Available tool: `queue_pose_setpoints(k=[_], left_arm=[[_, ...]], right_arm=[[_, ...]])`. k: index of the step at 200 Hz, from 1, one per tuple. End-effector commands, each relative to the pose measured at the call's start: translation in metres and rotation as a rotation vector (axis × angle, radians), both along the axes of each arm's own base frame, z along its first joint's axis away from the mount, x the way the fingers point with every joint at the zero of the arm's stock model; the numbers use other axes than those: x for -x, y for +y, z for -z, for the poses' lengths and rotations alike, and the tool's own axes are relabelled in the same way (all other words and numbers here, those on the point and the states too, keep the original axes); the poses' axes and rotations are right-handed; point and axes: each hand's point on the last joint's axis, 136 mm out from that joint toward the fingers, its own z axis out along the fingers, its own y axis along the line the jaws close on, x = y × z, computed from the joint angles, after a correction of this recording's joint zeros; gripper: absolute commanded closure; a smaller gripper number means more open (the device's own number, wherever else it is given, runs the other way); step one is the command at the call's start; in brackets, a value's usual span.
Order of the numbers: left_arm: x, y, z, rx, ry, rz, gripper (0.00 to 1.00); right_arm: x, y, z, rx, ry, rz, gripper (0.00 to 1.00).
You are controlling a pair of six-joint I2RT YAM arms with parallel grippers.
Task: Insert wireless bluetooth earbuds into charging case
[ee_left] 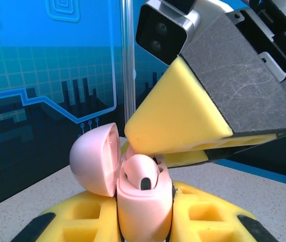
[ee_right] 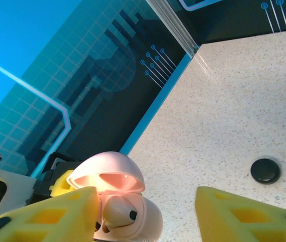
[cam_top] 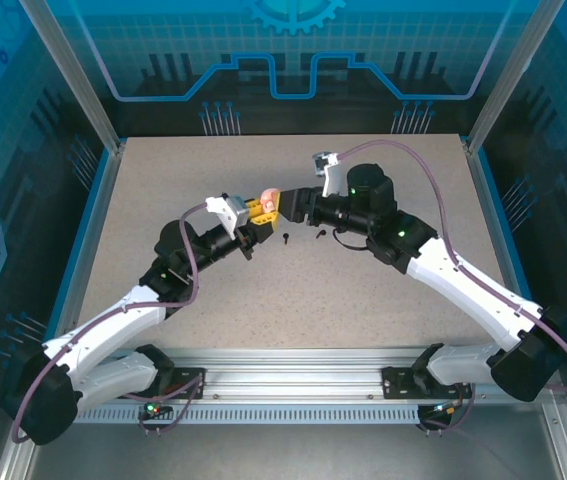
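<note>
one pink earbud (ee_left: 144, 176) sits in the case (ee_left: 143, 209) clamped by the left gripper (ee_left: 144, 228), the right gripper (ee_right: 150, 214) slack-jawed over it; black earbuds (cam_top: 289, 238) wait near the case.

Your pink charging case (ee_left: 143, 206) is smooth moulded plastic with a soft satin sheen. Its open lid (ee_left: 95, 159) has the same finish inside and out, and the pale pink earbud (ee_left: 137, 169) seated in it looks just as smooth. On the left end effector (ee_left: 145, 224) you see matt yellow plastic with open ribbing. The right end effector (ee_left: 148, 146) has matt yellow pads backed by dark grey, finely scratched plastic. The tabletop (cam_top: 383, 300) is speckled, matt and stone-like, and the rail (cam_top: 293, 365) is brushed metal.
</note>
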Motion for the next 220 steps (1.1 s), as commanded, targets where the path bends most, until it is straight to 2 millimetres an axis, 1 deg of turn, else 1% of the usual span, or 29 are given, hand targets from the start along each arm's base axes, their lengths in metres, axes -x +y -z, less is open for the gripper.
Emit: queue_pose_setpoints(k=[1, 18, 31, 50, 73, 95, 121, 144, 167, 192, 220], left_arm=[[0.009, -0.002, -0.030, 0.049, -0.067, 0.032, 1.00], [0.009, -0.002, -0.029, 0.048, -0.064, 0.034, 1.00], [0.009, -0.002, -0.028, 0.048, -0.061, 0.033, 1.00], [0.009, -0.002, -0.026, 0.044, -0.057, 0.034, 1.00], [0.008, -0.003, -0.022, 0.038, -0.048, 0.036, 1.00], [0.008, -0.005, -0.017, 0.029, -0.032, 0.047, 1.00], [0.008, -0.009, -0.008, 0.020, -0.003, 0.069, 1.00], [0.009, -0.015, 0.000, 0.015, 0.031, 0.098, 1.00], [0.011, -0.025, 0.009, 0.016, 0.063, 0.138, 1.00], [0.014, -0.037, 0.017, 0.008, 0.093, 0.181, 1.00], [0.018, -0.049, 0.020, 0.000, 0.101, 0.217, 1.00]], right_arm=[[0.003, -0.003, -0.028, -0.014, -0.059, 0.008, 0.34], [0.007, -0.011, -0.041, -0.023, -0.088, 0.022, 0.22], [0.010, -0.020, -0.049, -0.025, -0.106, 0.046, 0.15], [0.014, -0.034, -0.059, -0.022, -0.125, 0.070, 0.13], [0.014, -0.048, -0.056, 0.020, -0.117, 0.100, 0.14], [0.008, -0.061, -0.044, 0.092, -0.082, 0.137, 0.14], [-0.007, -0.078, -0.026, 0.211, -0.012, 0.190, 0.14], [-0.021, -0.088, -0.014, 0.314, 0.044, 0.213, 0.14], [-0.035, -0.089, 0.001, 0.421, 0.102, 0.211, 0.15], [-0.048, -0.083, 0.021, 0.504, 0.151, 0.191, 0.15], [-0.061, -0.077, 0.043, 0.586, 0.203, 0.174, 0.17]])
